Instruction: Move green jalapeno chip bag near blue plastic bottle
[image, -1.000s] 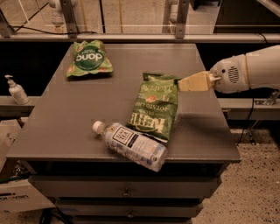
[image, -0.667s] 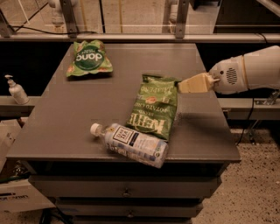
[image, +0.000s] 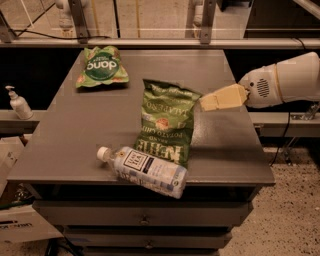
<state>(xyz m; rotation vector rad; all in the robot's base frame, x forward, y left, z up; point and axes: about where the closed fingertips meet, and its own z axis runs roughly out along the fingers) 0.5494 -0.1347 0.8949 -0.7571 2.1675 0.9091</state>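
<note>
**Fingers at the bag's far right corner, bottle across its near end**

The grey desk (image: 75, 130) carries three things. The white arm (image: 285, 82) reaches in from the right, and its gripper (image: 206, 102) sits low over the right part of the desk top. The pale fingers overlap in this view, but they are wide open. Their tips meet the far right corner of the chip bag (image: 167, 120). Whether that corner is pinched between them or only touched cannot be told.

The olive bag lies flat near the middle of the desk, to the left of the fingers. Its long axis runs from the far side toward the front edge, leaning a little left. The bottle (image: 147, 170) lies on its side across the bag's near end, cap to the left, touching or just overlapping it. By that, the bag looks already placed, and any further move would be a small one.

A brighter green bag (image: 101, 67) lies well apart at the far left.
</note>
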